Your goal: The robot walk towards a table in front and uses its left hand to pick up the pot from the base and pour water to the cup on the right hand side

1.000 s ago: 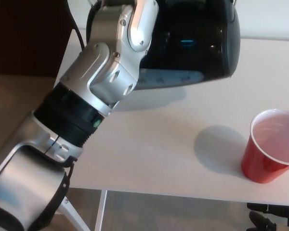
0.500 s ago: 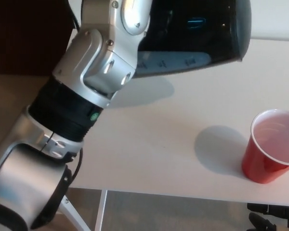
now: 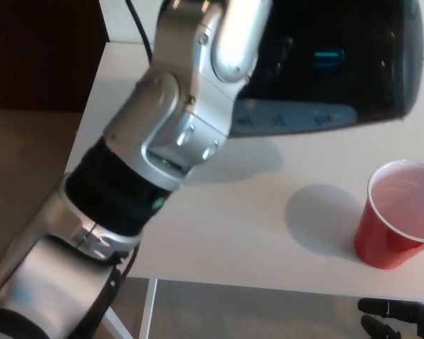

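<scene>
- Two containers show: a black electric kettle (image 3: 339, 63) held above the white table (image 3: 219, 212) at about one o'clock, and a red plastic cup (image 3: 396, 215) standing on the table at four o'clock — its pale inside shows, though whether liquid is in it I cannot tell.
- Left hand (image 3: 226, 35) is at twelve o'clock against the kettle; its silver forearm (image 3: 169, 134) slants up from seven o'clock — grip hidden, cannot tell.
- Right hand (image 3: 399, 318), only dark fingertips at five o'clock; open or closed, cannot tell.
</scene>
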